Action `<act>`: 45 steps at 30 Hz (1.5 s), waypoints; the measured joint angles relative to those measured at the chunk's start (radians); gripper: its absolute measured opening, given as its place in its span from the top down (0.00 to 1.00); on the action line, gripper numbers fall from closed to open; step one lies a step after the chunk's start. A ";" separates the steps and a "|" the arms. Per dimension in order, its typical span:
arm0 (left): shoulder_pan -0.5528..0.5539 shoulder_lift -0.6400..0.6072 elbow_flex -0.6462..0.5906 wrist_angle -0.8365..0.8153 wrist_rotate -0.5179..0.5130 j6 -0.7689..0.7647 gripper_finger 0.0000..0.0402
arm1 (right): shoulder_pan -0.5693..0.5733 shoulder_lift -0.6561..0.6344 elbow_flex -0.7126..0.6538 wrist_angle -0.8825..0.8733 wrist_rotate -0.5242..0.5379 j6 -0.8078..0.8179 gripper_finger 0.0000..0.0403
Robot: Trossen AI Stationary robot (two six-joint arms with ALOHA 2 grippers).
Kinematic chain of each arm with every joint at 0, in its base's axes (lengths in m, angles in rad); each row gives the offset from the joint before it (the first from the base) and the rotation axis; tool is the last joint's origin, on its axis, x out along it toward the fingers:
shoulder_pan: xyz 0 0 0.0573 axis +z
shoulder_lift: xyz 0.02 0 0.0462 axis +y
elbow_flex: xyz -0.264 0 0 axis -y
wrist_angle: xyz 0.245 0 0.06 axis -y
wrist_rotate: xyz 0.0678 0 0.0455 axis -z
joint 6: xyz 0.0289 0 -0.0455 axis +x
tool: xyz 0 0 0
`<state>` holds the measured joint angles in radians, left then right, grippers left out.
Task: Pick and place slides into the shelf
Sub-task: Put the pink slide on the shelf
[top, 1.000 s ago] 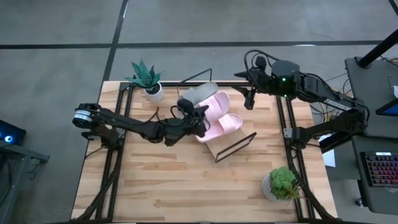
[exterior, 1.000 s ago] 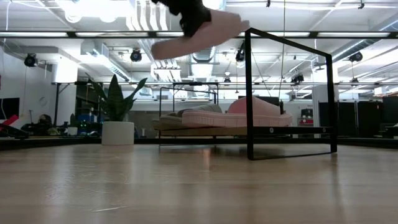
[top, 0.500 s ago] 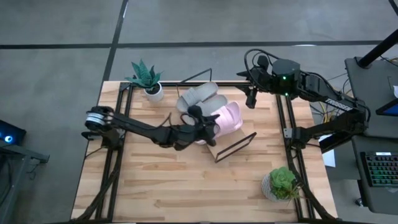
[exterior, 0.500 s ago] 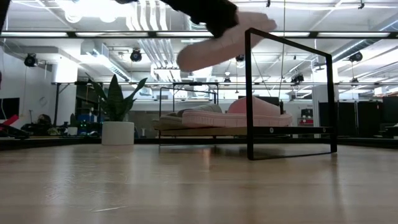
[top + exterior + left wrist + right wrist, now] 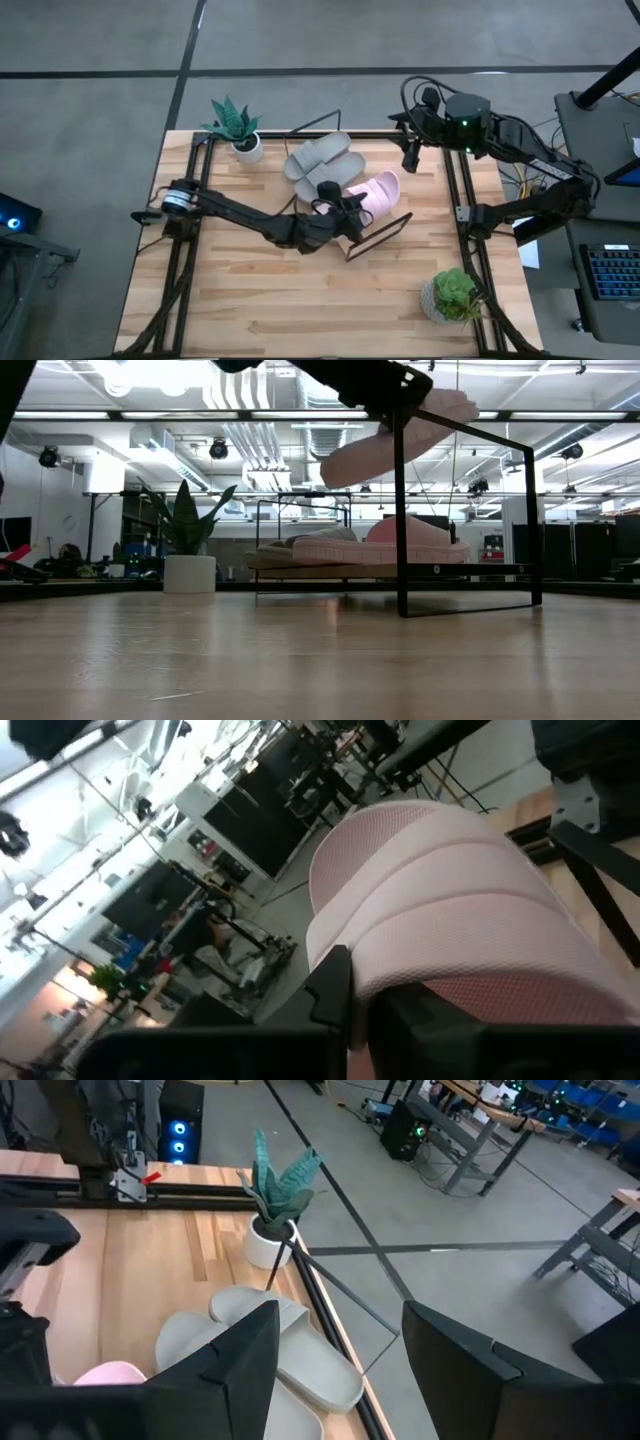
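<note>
**Pink slide in the air, last slot waiting underneath**

Starting on the left: the left pincer [image 5: 340, 205] reaches across the plank bench [image 5: 240, 290], closed on a pale pink foam slide with a wide ribbed strap [image 5: 375, 190]. From above, the slide's long axis runs diagonally away from the pincer, toe toward the far right. It sits over the near-right end of the slanted light-wood shelf on its black wire frame [image 5: 385, 231]. The two grey foam slides [image 5: 318, 157] lie side by side at the shelf's far-left end.

Over on the right, the right pincer [image 5: 410, 152] waits by the bench's far-right edge, fingers spread and empty.

The low view adds height: the held slide [image 5: 400, 440] hangs clear above the board, tilted, where another pink slide [image 5: 385, 545] already rests. The left wrist view confirms strap [image 5: 450, 920] contact.
</note>
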<state>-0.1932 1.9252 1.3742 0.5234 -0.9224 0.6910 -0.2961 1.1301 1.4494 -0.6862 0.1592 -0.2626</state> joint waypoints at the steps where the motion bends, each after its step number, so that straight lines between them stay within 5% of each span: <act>1: 0.000 0.010 0.005 -0.001 -0.003 -0.019 1.00 | -0.002 -0.003 0.000 -0.005 0.000 0.000 0.50; 32: 0.000 0.066 0.028 -0.034 -0.012 -0.136 1.00 | -0.012 -0.009 0.000 -0.019 -0.001 -0.003 0.50; 45: -0.019 -0.020 0.029 -0.352 -0.028 -0.183 1.00 | -0.012 -0.009 0.000 -0.019 -0.001 -0.004 0.50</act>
<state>-0.2118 1.9048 1.4032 0.1713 -0.9505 0.5084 -0.3084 1.1213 1.4494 -0.7052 0.1585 -0.2669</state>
